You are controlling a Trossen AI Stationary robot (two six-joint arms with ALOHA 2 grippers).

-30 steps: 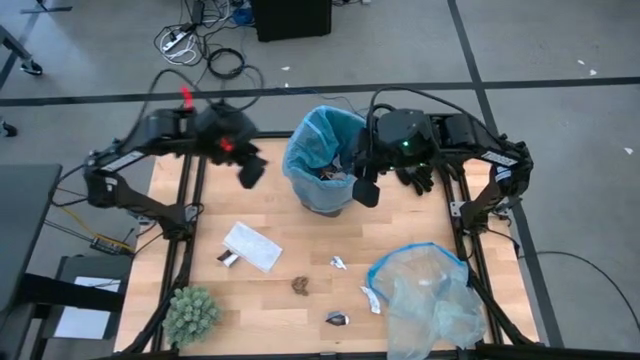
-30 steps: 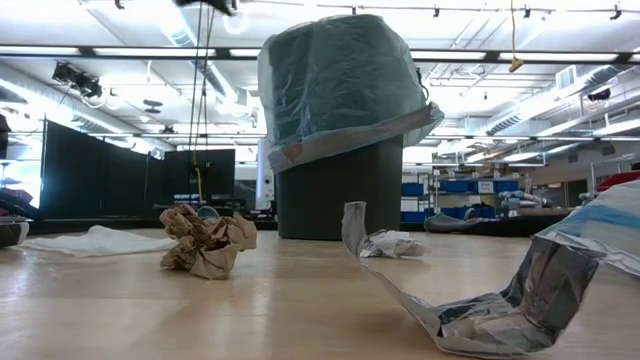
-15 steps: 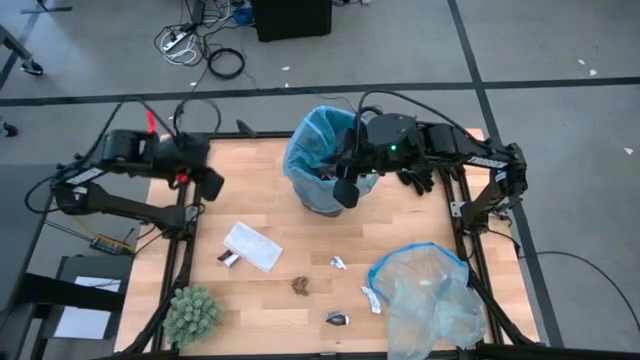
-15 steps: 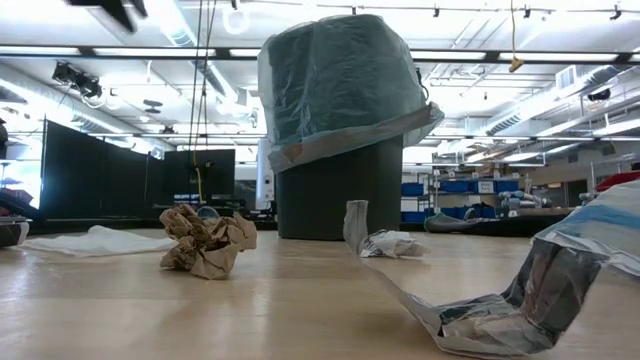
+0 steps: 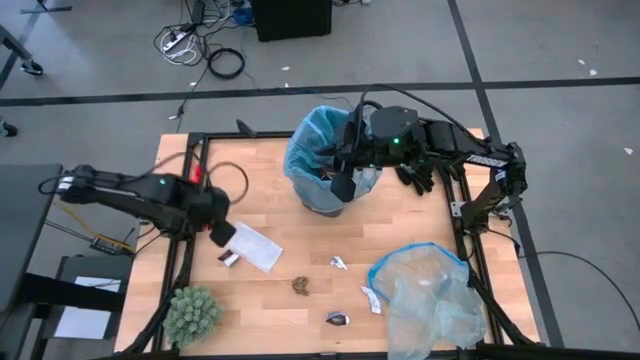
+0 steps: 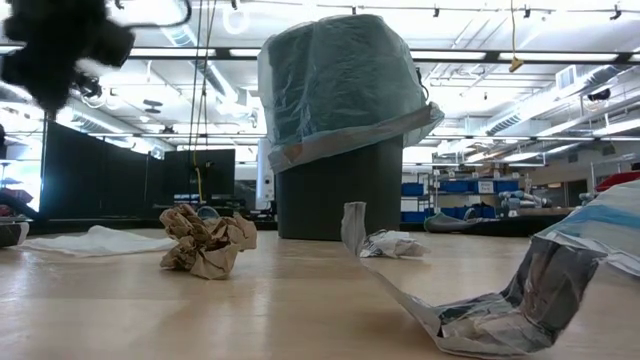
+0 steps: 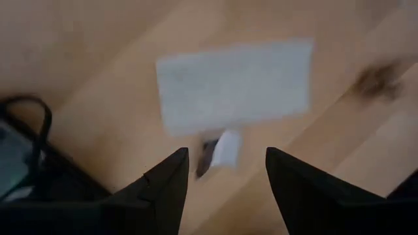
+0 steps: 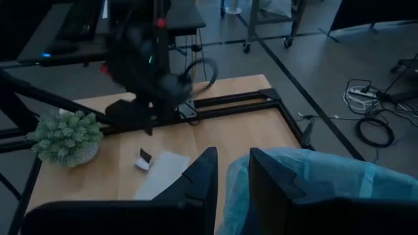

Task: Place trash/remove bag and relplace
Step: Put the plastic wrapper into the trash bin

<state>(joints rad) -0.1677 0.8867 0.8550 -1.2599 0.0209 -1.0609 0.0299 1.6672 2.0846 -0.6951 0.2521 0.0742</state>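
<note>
Hovering over the flat white paper sheet (image 5: 252, 246) with the left gripper (image 5: 222, 234), its 2 fingers parted and empty. Hanging above the crinkly sky-blue plastic bin liner (image 5: 312, 150) with the right gripper (image 5: 342, 186), fingers narrowly apart, probably gripping something.

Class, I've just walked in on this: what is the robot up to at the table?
It is clearing trash into a bin lined with a blue bag. The left gripper, fingers open and empty, hangs over a white paper sheet near the table's left side. The right gripper hovers over the bin's mouth, with something probably held between its fingers. A brown paper wad, some wrappers and a spare pale bag lie on the table.
</note>
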